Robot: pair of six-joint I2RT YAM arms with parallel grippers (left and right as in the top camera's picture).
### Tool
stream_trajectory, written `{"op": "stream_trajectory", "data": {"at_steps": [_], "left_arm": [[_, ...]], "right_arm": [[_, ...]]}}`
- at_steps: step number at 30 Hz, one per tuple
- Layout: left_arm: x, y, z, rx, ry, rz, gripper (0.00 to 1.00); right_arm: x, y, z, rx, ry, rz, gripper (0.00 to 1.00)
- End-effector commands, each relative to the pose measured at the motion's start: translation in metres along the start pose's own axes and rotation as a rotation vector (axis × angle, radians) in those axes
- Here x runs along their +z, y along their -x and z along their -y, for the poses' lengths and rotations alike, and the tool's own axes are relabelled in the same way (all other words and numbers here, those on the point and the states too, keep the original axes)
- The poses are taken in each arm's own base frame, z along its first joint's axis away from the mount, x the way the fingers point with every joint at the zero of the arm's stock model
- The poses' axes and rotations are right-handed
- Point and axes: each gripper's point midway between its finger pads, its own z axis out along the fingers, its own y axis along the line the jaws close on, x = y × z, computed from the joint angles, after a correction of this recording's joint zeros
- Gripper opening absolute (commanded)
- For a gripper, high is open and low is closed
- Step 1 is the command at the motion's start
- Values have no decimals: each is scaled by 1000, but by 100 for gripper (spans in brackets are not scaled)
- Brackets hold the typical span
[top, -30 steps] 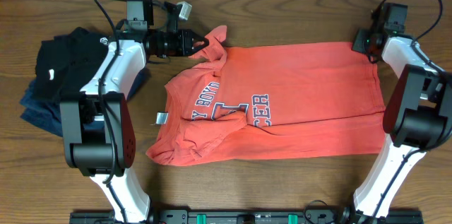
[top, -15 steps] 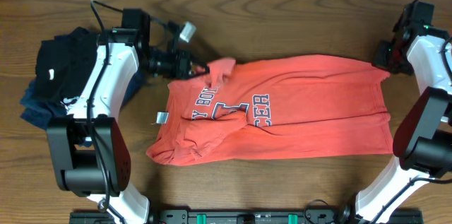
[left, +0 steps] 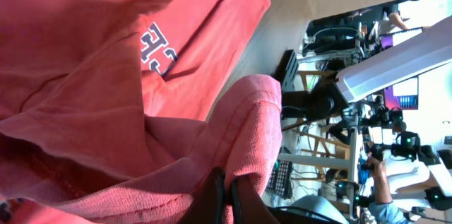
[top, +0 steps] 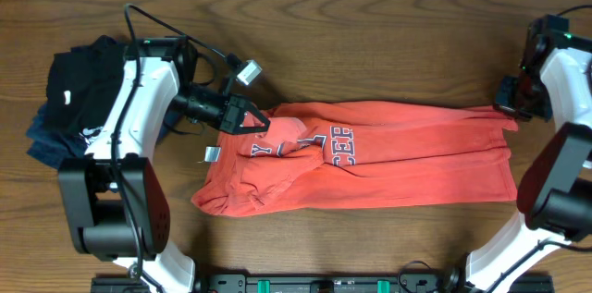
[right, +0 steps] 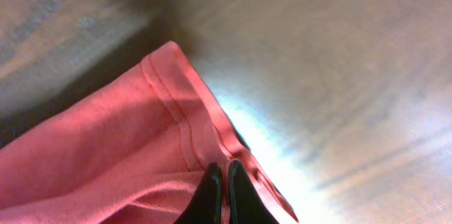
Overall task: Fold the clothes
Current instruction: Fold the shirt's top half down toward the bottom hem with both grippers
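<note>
You had the shirt (top: 407,159) lying rumpled across the lower middle of the worktop (top: 370,34). Your left gripper (top: 263,126) was clamped tight on a fold of it at centre left, and your right gripper (top: 511,110) pinched its hem corner at the right edge. Dark garments (top: 65,99) sat at upper left.

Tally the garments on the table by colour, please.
red T-shirt: 1
black garment: 1
navy garment: 1
Total: 3
</note>
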Motion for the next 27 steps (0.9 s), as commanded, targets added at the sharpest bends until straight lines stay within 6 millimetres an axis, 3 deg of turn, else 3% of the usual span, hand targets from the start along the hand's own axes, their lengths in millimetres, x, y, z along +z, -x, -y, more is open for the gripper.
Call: {"op": "stream_trajectory", "data": {"at_steps": [1, 9, 27], "left_arm": [[-13, -2, 13, 57, 23, 26, 6], [-31, -11, 42, 74, 52, 63, 6], [-30, -49, 49, -79, 65, -78, 6]], "right_arm": [[-14, -5, 16, 45, -28, 10, 1], [-15, -24, 28, 25, -85, -68, 2], [-18, -48, 36, -4, -124, -164, 2]]}}
